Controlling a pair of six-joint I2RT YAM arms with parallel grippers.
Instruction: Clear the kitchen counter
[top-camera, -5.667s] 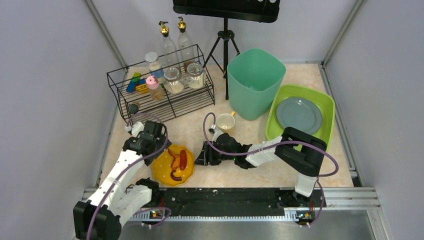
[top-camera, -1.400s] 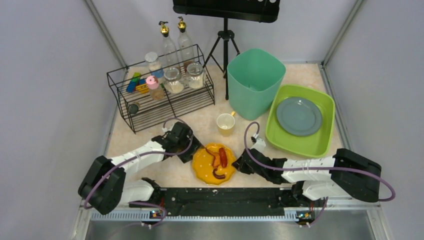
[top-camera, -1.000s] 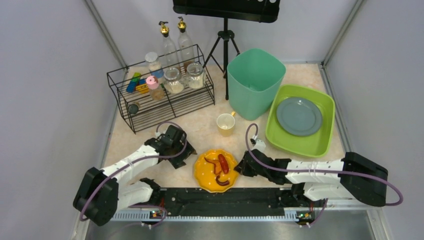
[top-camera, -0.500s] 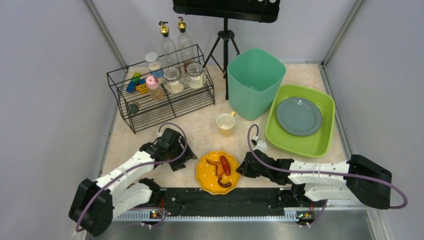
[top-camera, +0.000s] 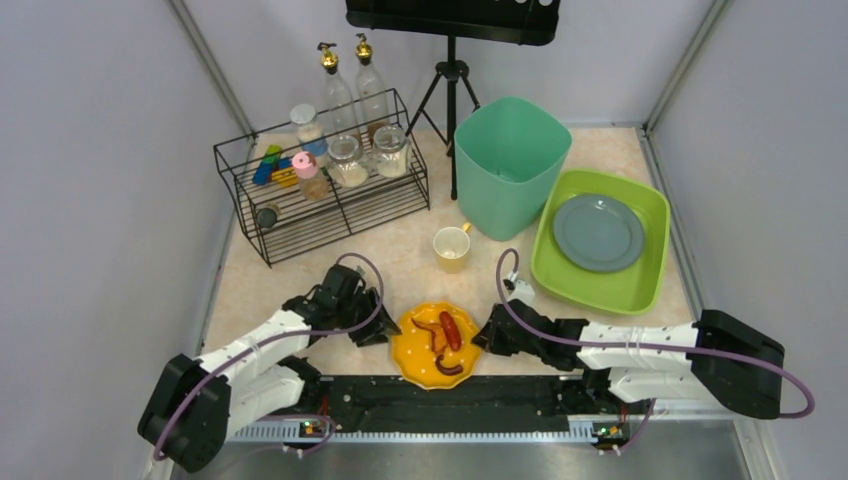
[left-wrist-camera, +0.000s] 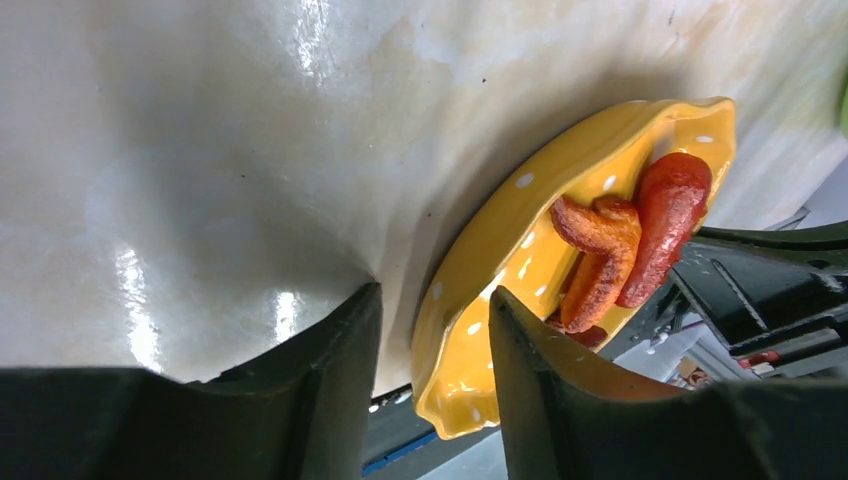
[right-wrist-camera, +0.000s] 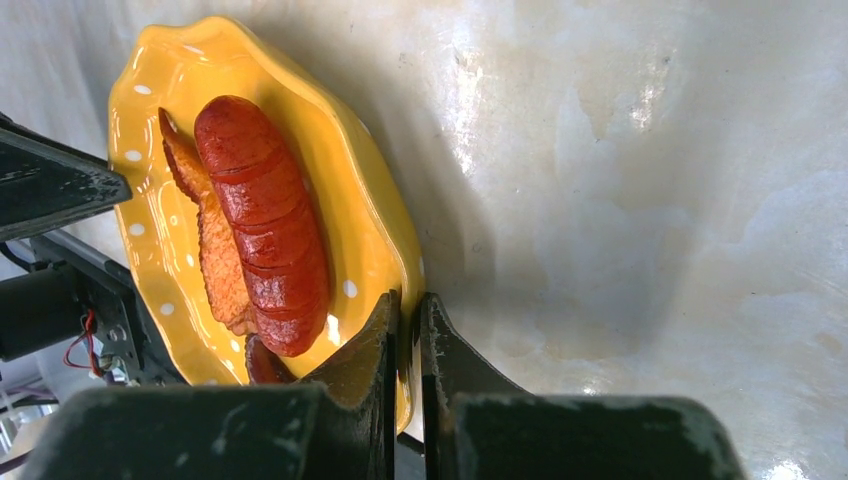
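Lower centre of the top view: the right gripper (top-camera: 484, 338) pinches the right rim of a yellow plate (top-camera: 408, 350) of sausages (top-camera: 450, 329) on the beige bench (top-camera: 390, 255), which fills mid-frame; the left gripper (top-camera: 384, 334), jaws part-open, straddles the left rim

Right claw (right-wrist-camera: 408, 305) closed on the rim of the yellow dotted plate (right-wrist-camera: 150, 110), rim edge pinched between both fingers; on the plate, a scored red sausage (right-wrist-camera: 262, 215) lies between the gripped rim and an orange strip (right-wrist-camera: 222, 270), touching the strip; marbled cream surface (right-wrist-camera: 650, 200) beyond the plate's gripped side.
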